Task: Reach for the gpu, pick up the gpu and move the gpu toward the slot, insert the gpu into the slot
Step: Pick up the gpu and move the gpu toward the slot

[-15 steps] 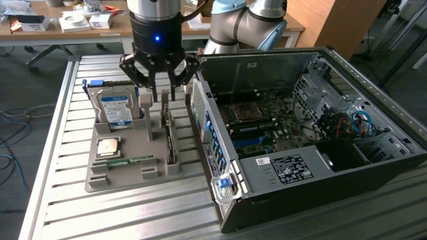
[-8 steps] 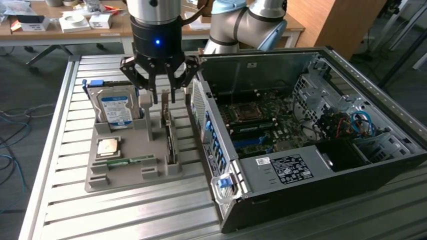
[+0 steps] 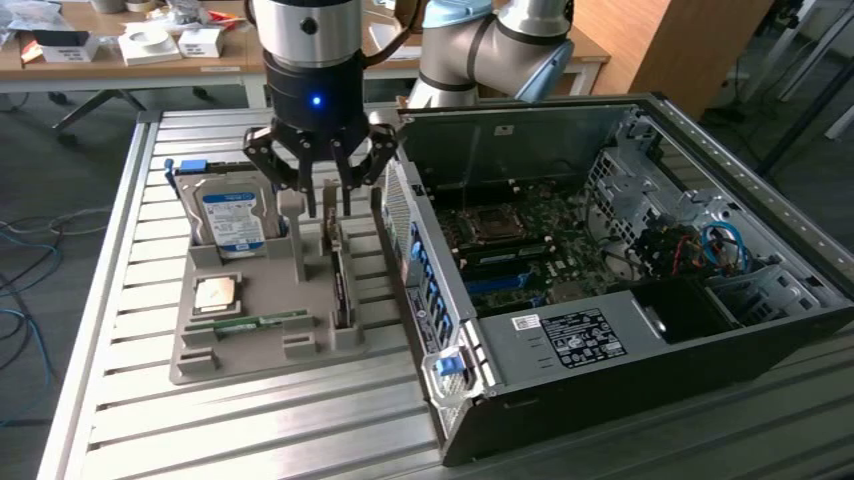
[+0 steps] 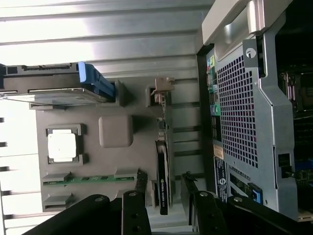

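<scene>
The gpu (image 3: 342,285) stands on its long edge in a groove of the grey holder tray (image 3: 254,350). In the wrist view the gpu (image 4: 163,171) is a thin dark card with its pale metal bracket at one end. My gripper (image 3: 327,205) hangs above the card, away from its bracket end, open, not touching it. In the wrist view the gripper (image 4: 164,182) has one finger on each side of the card's edge, with nothing held. The slot (image 3: 511,262) is a dark strip on the green motherboard (image 3: 534,235) inside the open computer case.
The tray also holds a blue-labelled hard drive (image 3: 232,215), a square CPU (image 3: 218,293) and a green memory stick (image 3: 254,323). The open case (image 3: 627,330) stands close to the tray on the exterior view's right, its perforated rear panel (image 4: 239,107) beside the gpu. Desks stand behind.
</scene>
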Controlling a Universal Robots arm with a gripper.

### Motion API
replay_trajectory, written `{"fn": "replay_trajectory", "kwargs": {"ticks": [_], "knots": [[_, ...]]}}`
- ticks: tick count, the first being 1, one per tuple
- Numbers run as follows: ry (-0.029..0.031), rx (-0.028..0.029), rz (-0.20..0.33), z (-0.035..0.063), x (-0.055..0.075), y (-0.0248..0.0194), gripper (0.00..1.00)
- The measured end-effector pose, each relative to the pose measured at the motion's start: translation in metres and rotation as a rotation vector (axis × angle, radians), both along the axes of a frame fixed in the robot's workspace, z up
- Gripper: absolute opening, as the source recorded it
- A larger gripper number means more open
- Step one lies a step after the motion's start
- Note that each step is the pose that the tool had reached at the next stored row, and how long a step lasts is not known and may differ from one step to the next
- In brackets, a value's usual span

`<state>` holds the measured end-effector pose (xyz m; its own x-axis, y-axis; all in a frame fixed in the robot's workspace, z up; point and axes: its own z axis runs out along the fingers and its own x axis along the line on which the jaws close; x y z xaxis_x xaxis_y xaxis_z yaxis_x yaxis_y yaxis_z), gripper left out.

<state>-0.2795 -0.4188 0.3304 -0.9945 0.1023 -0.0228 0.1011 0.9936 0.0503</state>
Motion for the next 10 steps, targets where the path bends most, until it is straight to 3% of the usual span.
{"fn": "replay_trajectory", "kwargs": {"ticks": [10], "knots": [[0.0001,0.0000,0.000,-0.0050,0.0000,0.0000,0.42]]}}
